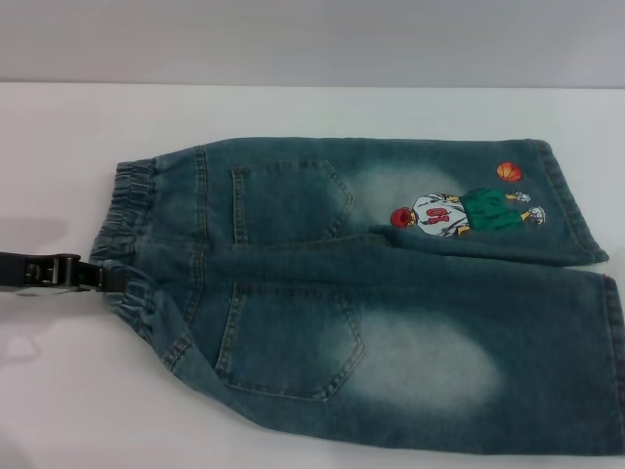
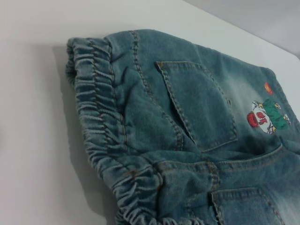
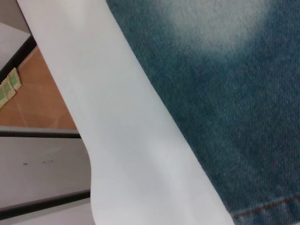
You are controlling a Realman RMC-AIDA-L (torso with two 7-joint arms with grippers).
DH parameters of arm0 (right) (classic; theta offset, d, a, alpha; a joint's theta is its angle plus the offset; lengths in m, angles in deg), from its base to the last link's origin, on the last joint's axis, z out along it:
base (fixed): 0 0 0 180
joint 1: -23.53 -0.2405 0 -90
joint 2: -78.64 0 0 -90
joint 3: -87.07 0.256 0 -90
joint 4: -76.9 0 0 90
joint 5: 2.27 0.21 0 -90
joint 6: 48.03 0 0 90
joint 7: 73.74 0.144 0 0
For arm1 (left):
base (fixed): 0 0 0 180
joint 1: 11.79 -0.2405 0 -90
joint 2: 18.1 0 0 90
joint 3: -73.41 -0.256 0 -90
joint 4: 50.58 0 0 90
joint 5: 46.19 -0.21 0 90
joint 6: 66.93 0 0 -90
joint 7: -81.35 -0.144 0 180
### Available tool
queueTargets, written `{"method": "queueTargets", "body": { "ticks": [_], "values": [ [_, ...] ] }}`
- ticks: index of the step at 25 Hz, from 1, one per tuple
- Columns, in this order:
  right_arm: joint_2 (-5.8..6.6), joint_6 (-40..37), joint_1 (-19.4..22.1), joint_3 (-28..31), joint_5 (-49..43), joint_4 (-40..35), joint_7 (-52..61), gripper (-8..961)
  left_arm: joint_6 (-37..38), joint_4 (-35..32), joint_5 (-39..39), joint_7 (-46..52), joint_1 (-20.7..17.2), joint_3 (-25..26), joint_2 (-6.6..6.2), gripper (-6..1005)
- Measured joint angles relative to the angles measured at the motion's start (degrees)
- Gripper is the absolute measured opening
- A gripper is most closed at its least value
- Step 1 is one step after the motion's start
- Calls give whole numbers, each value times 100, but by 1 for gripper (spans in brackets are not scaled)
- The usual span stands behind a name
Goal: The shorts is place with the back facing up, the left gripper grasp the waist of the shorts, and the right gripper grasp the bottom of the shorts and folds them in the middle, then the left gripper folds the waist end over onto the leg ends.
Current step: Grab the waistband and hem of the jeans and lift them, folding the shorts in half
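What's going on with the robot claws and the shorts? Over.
Left gripper at the waist of the shorts, grip unclear. Right gripper out of sight. Shorts flat on white table, back up, unfolded. Nothing in the way.

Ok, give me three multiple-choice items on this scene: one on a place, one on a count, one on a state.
1. Where is the left gripper?
A. at the waist
B. at the leg hems
C. over the print

2. How many back pockets show?
A. one
B. two
C. four

3. The shorts are:
A. spread flat
B. folded in half
C. hanging in the air

Answers:
1 A: the head view shows it meeting the waist.
2 B: one lies on each side of the centre seam.
3 A: they lie open on the table.
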Motion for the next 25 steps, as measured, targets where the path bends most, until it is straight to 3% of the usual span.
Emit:
{"method": "queueTargets", "body": {
  "ticks": [25],
  "values": [
    [-57, 66, -60, -37, -140, -3, 36, 560, -52, 51, 0, -3, 16, 0, 2, 36]
  ]
}}
